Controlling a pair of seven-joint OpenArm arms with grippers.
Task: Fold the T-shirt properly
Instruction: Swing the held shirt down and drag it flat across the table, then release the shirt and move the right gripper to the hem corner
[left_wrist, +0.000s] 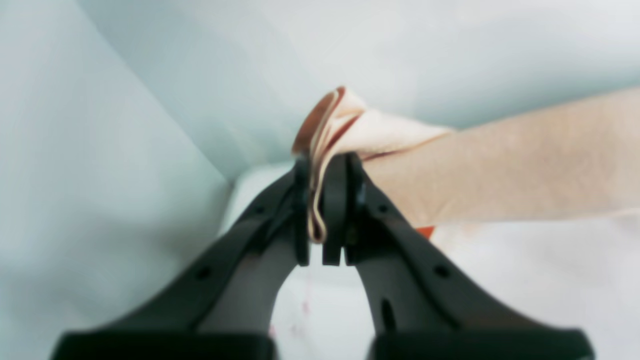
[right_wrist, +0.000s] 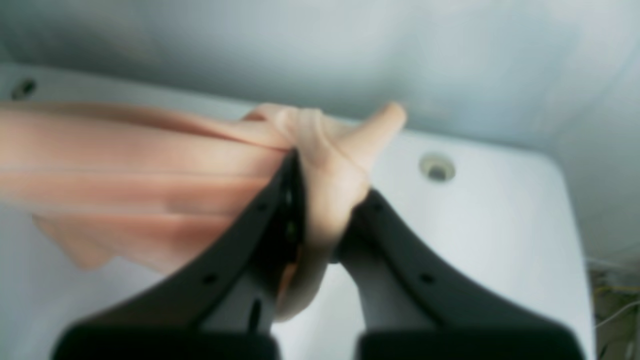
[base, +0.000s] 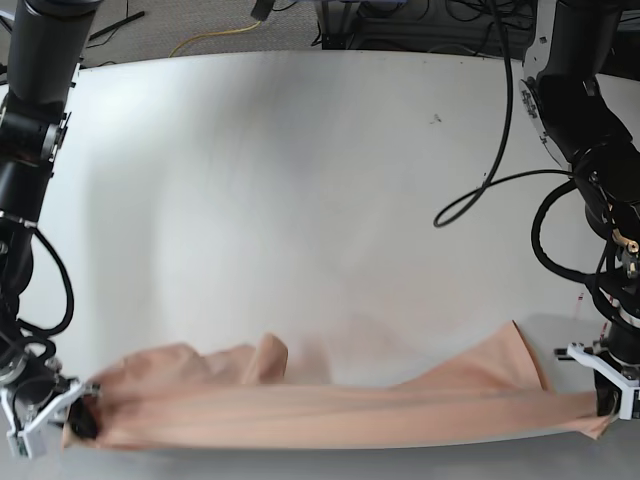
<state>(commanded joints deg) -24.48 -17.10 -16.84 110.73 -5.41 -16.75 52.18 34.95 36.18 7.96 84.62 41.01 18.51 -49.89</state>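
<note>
Base view: one T-shirt (base: 330, 405), peach-pink, stretched into a long band along the near edge of the white counter (base: 300, 180), reaching from the near left corner to the near right corner. A loose flap rises at its left of centre; a pointed corner lifts toward the right end.

Right tool (base: 75, 418), near left corner: clamped on the shirt's left end. Right wrist view: black fingers (right_wrist: 260, 220) pinch a thick bunched wad of cloth, the rest trailing away in folds.

Left tool (base: 607, 400), near right corner: gripping the shirt's right end. Left wrist view: narrow closure on several layered edges of fabric (left_wrist: 320, 150), which stand up between the pads.

Black cables (base: 500, 170) hang over the counter's far right. Both wrist views blurred.
</note>
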